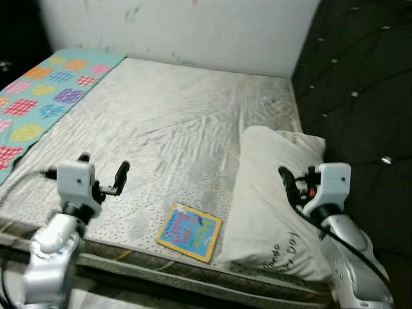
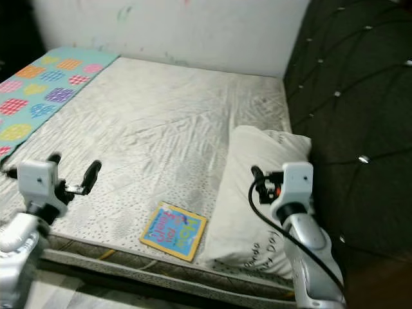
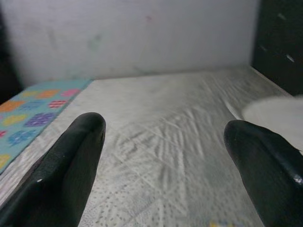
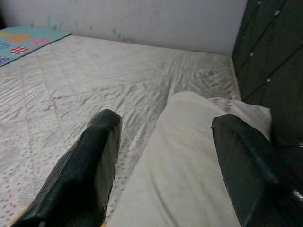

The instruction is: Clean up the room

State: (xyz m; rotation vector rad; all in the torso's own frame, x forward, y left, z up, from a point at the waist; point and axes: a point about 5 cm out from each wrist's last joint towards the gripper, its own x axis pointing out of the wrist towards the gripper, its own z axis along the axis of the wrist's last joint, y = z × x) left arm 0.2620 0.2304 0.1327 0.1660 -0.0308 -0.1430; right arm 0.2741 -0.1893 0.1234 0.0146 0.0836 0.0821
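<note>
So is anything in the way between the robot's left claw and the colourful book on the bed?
Nothing visible is. The left gripper hangs open above bare mattress, and the book lies uncovered near the edge, beside the pillow.

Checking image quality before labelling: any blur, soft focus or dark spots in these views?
Left eye view: left arm is motion-blurred; book and pillow are fairly sharp. Right eye view: headboard is dark, little detail. Both wrist views: near fingers are soft, mattress beyond is clearer.

We can make out "Day" in script on the pillow (image 1: 270, 212); the colourful book (image 1: 189, 232) has cover lettering, too blurry to read.
</note>
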